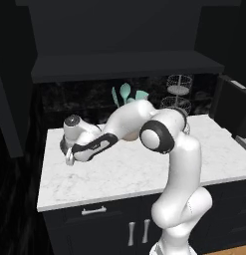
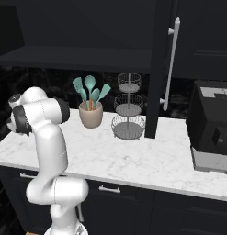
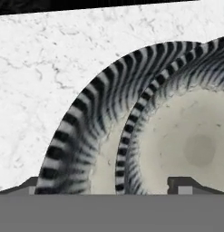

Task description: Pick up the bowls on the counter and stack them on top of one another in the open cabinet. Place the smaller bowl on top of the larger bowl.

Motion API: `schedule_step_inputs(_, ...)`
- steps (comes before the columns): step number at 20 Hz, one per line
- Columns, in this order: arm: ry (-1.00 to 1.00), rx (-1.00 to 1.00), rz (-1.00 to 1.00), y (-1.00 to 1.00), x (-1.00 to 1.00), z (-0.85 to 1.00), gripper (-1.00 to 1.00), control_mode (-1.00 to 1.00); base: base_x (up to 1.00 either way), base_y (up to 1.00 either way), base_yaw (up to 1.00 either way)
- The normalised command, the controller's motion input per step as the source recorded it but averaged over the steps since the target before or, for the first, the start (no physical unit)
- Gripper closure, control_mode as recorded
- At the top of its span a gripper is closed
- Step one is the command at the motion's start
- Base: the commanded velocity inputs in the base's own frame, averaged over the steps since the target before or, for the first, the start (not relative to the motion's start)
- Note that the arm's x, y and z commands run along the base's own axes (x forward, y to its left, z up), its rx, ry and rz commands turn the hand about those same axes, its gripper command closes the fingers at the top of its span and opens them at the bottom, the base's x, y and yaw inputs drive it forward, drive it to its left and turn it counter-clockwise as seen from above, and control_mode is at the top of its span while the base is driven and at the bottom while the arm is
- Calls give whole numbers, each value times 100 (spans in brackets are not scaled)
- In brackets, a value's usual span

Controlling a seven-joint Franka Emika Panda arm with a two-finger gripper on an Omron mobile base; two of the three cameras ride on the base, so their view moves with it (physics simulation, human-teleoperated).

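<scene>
Hand view looks down at two bowls nested on the white desk (image 3: 36,81). The smaller bowl (image 3: 190,140) sits inside the larger bowl (image 3: 81,131). Both have dark stripes on the rim and a pale speckled inside. The hand (image 3: 106,186) hangs right over them with its two tips spread wide and the two rims between them. One tip is by the outer wall of the larger bowl and the other is over the inside of the smaller bowl.

Left base view shows the arm bent low over the left part of the desk, under the dark open cabinet (image 1: 124,64) with its flat shelf.

I think the bowls are hard and stiff, and could chip if dropped. The smooth sides may be slippery. The rim looks like the best place to pinch, one tip inside and one outside. Grabbing both rims at once might lift them together.
</scene>
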Motion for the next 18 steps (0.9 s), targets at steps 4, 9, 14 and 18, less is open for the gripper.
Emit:
schedule_step_inputs(4, 0, -5, 12, 0, 29, -44, -100, -100, 0, 0, 0)
schedule_step_inputs(9, 0, -1, 7, -3, 4, -30, 100, -100, 0, 0, 0)
schedule_step_inputs(14, 0, 0, 0, -37, -10, -3, 100, -100, 0, 0, 0)
schedule_step_inputs(18, -8, 0, 0, -43, -40, 44, 100, -100, 0, 0, 0)
